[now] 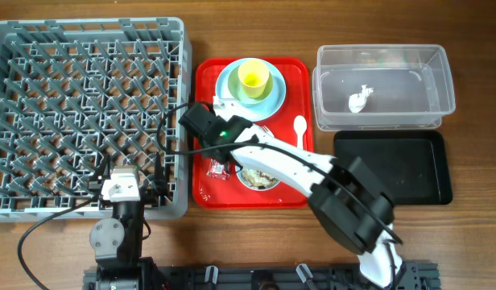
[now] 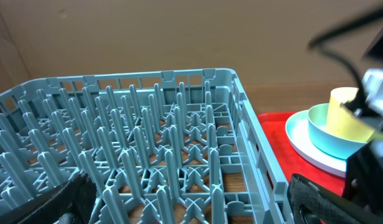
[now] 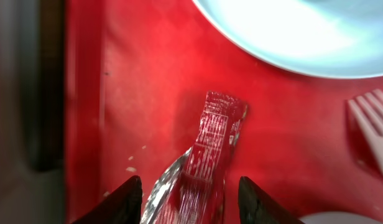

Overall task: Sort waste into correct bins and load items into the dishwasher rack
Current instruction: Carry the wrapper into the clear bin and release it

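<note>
The long red snack wrapper (image 3: 210, 149) lies on the red tray (image 3: 129, 93), and my right gripper (image 3: 190, 199) straddles its near end, open, with a gap on each side. From overhead, the right gripper (image 1: 216, 155) is over the tray's left half, above the wrapper (image 1: 217, 167). The yellow cup (image 1: 254, 78) stands in the blue-green bowl (image 1: 270, 95) on the blue plate (image 1: 226, 87). A white bowl (image 1: 256, 179) holds food scraps. The spoon (image 1: 299, 129) and fork (image 3: 375, 124) lie on the tray. My left gripper (image 2: 191, 199) hangs open over the dishwasher rack (image 2: 241, 106).
A clear tub (image 1: 385, 56) at the back right holds crumpled white paper (image 1: 359, 100). The black tray (image 1: 393, 165) sits just in front of it. The grey rack (image 1: 87, 28) fills the table's left side, its right wall beside the red tray (image 1: 208, 80).
</note>
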{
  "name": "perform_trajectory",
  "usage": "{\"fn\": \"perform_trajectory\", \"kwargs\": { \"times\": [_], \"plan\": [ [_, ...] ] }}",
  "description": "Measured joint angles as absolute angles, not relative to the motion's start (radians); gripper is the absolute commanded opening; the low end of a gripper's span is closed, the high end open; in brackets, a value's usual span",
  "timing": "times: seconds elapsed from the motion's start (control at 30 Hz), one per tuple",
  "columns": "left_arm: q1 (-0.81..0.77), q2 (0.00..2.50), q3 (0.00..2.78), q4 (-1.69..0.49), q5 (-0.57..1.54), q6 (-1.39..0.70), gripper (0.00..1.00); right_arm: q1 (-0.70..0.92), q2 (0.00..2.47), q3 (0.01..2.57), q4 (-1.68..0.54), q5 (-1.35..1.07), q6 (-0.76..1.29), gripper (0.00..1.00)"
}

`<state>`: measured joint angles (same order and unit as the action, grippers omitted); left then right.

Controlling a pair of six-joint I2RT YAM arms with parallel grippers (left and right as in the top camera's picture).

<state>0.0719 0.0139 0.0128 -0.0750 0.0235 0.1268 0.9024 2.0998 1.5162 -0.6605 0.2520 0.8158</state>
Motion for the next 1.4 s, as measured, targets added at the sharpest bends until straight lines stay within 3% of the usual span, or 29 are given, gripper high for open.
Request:
{"fn": "perform_trajectory", "kwargs": {
  "times": [0.13, 0.33, 0.63, 0.8, 1.0, 1.27, 1.3, 1.33, 1.4],
  "plan": [
    [0.072, 0.014, 0.013, -0.075, 0.023, 0.127, 1.0, 0.902, 2.155, 1.513, -0.616, 0.26, 0.818, 0.43],
    [0.072, 0.014, 0.013, -0.075, 0.023, 0.127, 1.0, 0.902, 2.16, 1.513, -0.579, 0.27, 0.808, 0.04],
    [0.072, 0.014, 0.013, -0.075, 0.023, 0.127, 1.0, 0.83, 2.047, 1.58, -0.551, 0.271, 0.527, 0.04],
    [0.072, 0.014, 0.013, -0.075, 0.023, 0.127, 1.0, 0.611, 1.798, 1.625, -0.567, 0.27, 0.395, 0.04],
    [0.072, 0.014, 0.013, -0.075, 0.023, 0.127, 1.0, 0.266, 1.77, 1.631, -0.633, 0.19, 0.254, 0.04],
    [0.072, 0.014, 0.013, -0.075, 0.023, 0.127, 1.0, 0.014, 1.897, 1.631, -0.646, -0.093, 0.221, 0.17],
    [0.072, 0.014, 0.013, -0.075, 0.023, 0.127, 1.0, 0.006, 1.919, 1.63, -0.653, -0.111, 0.221, 0.24],
    [0.072, 0.014, 0.013, -0.075, 0.023, 0.127, 1.0, 0.001, 1.943, 1.629, -0.663, -0.129, 0.22, 0.46],
    [0.072, 0.014, 0.013, -0.075, 0.023, 0.127, 1.0, -0.003, 1.974, 1.629, -0.678, -0.146, 0.215, 0.61]
  ]
}}
